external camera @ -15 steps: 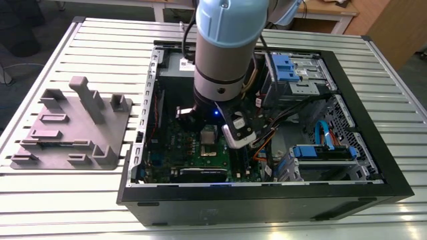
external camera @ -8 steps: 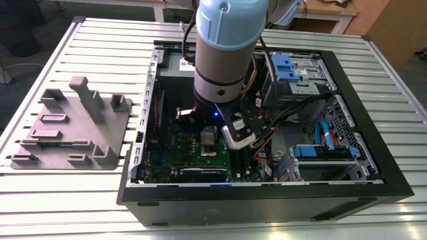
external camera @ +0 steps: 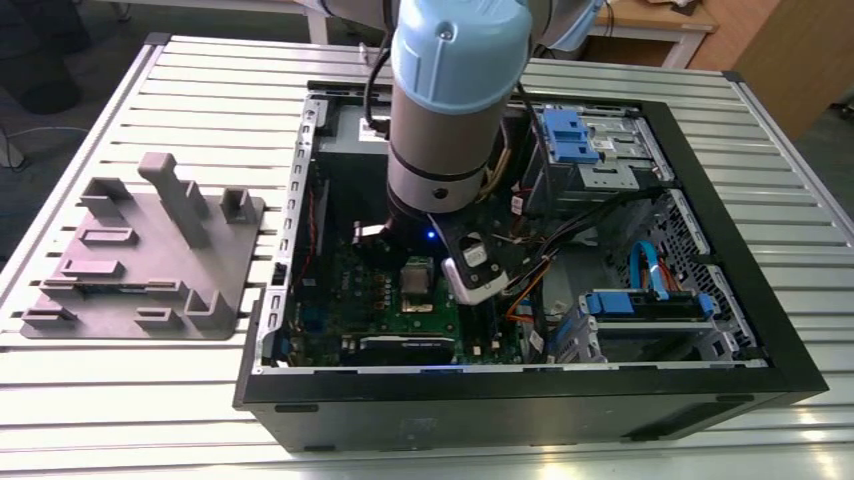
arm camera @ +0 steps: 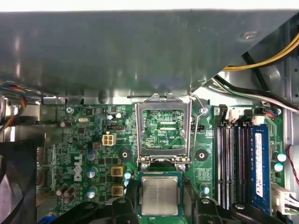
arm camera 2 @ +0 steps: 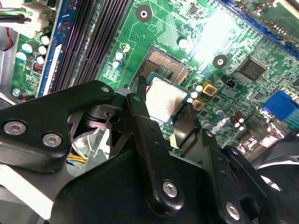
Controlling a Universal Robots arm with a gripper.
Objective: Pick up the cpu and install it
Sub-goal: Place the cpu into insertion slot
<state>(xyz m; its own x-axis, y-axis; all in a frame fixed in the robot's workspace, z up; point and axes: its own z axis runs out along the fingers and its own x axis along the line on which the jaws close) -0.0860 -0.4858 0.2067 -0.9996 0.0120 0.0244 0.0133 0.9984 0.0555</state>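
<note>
The cpu (arm camera 2: 164, 97), a thin square chip with a pale silvery top and a green rim, sits between my two black fingers (arm camera 2: 140, 109). My gripper (arm camera 2: 163, 106) is shut on its edges. Just beyond it lies the dark open socket (arm camera 2: 164, 61) on the green motherboard (arm camera 2: 187, 28), and the chip looks slightly offset from it. In the first wrist view the cpu (arm camera: 160, 195) is framed by my gripper (arm camera: 160, 207), right below the upright metal socket frame (arm camera: 163, 128). In the exterior view the arm (external camera: 434, 170) reaches down into the computer case (external camera: 534, 395) over the motherboard (external camera: 387, 315).
Black memory slots (arm camera: 229, 161) and a blue one (arm camera: 259, 163) run beside the socket. Yellow and black cables (arm camera: 261, 65) hang near the case wall. Blue drive bays (external camera: 581, 135) and wiring (external camera: 641, 270) stand at the exterior view's right. A grey parts fixture (external camera: 147, 255) rests on the slatted table.
</note>
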